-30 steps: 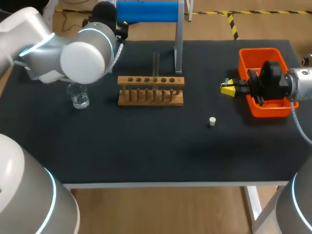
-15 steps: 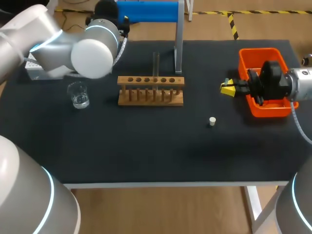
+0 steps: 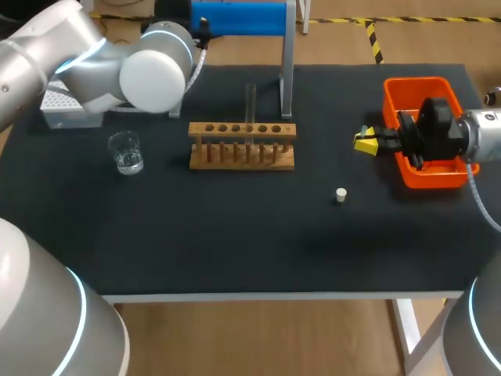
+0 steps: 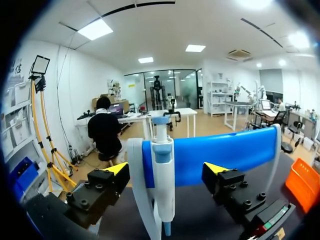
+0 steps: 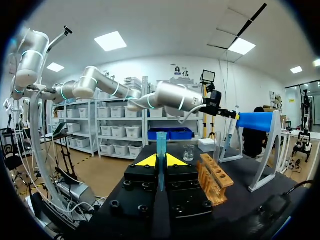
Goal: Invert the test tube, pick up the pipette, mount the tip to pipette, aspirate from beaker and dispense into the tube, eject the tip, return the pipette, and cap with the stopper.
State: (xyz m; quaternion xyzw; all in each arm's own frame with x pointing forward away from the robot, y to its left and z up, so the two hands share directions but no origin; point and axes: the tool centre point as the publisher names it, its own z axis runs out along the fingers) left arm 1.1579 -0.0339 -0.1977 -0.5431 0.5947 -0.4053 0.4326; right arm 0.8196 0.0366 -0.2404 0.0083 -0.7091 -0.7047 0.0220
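Left claw (image 4: 166, 170) open, astride white blue-capped plastic pipette (image 4: 163, 195) hanging on blue stand (image 4: 225, 155); centre on barrel, close squarely, lift straight off. Right claw (image 5: 160, 161) clamped on slim blue tip (image 5: 161, 140) beside orange bin (image 3: 415, 88).

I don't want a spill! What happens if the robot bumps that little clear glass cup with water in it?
The small clear glass beaker looks short and wide, so it would probably slide rather than tip. Its little water likely sloshes if shoved fast. Being glass, it might crack if knocked off the black table.
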